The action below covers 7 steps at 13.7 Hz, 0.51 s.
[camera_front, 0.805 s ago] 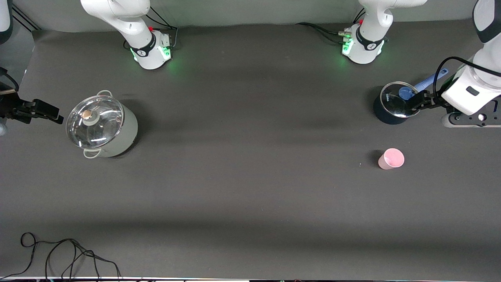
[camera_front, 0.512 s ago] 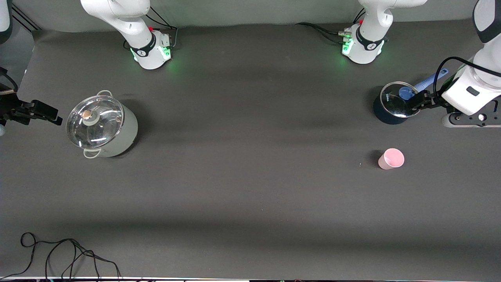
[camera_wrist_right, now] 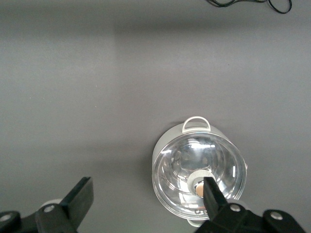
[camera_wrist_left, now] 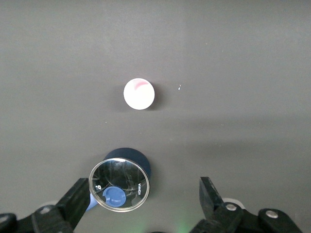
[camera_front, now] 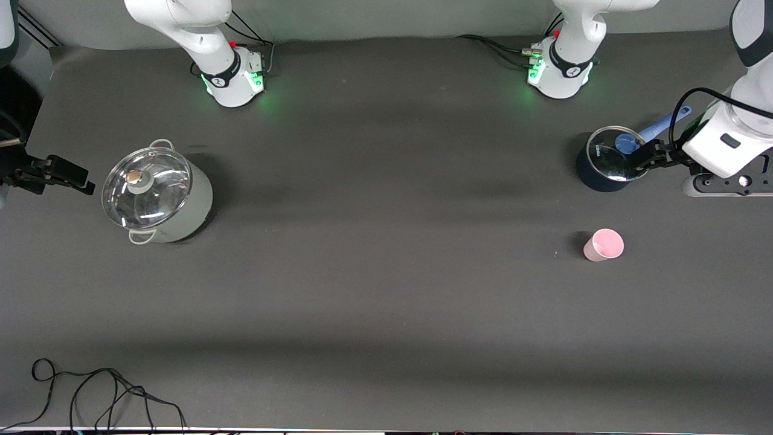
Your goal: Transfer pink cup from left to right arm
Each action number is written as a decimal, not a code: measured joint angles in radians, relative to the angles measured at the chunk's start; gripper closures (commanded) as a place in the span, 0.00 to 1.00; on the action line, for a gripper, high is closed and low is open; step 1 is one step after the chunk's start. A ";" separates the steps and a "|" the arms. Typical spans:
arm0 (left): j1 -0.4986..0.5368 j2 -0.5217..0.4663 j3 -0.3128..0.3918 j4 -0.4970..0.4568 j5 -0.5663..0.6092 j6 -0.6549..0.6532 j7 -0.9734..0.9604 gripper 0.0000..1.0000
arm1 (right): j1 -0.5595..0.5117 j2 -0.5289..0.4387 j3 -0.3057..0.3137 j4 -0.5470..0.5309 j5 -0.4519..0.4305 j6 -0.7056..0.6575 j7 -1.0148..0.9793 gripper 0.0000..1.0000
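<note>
The pink cup stands upright on the dark table toward the left arm's end, nearer to the front camera than the small dark pot. It also shows in the left wrist view. My left gripper is open and empty, up in the air over the edge of the small dark pot, well apart from the cup; in its own wrist view the jaws stand wide. My right gripper is open and empty at the right arm's end, beside the white pot; its jaws stand wide in the right wrist view.
A small dark blue pot with a glass lid stands under the left gripper, with its blue handle sticking out from its side. A white pot with a glass lid stands toward the right arm's end. A black cable lies at the table's front edge.
The right gripper has drifted slightly beside the white pot. The left gripper has barely moved. The cup and pots have not moved.
</note>
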 measured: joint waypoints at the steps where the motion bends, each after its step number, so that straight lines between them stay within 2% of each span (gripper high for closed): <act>1: 0.000 0.000 0.000 0.000 0.000 0.000 0.000 0.00 | 0.000 0.000 0.000 0.005 0.000 0.000 0.000 0.00; 7: 0.000 0.000 0.000 0.000 0.000 0.000 0.002 0.00 | 0.000 0.000 0.000 0.011 0.000 -0.001 0.000 0.00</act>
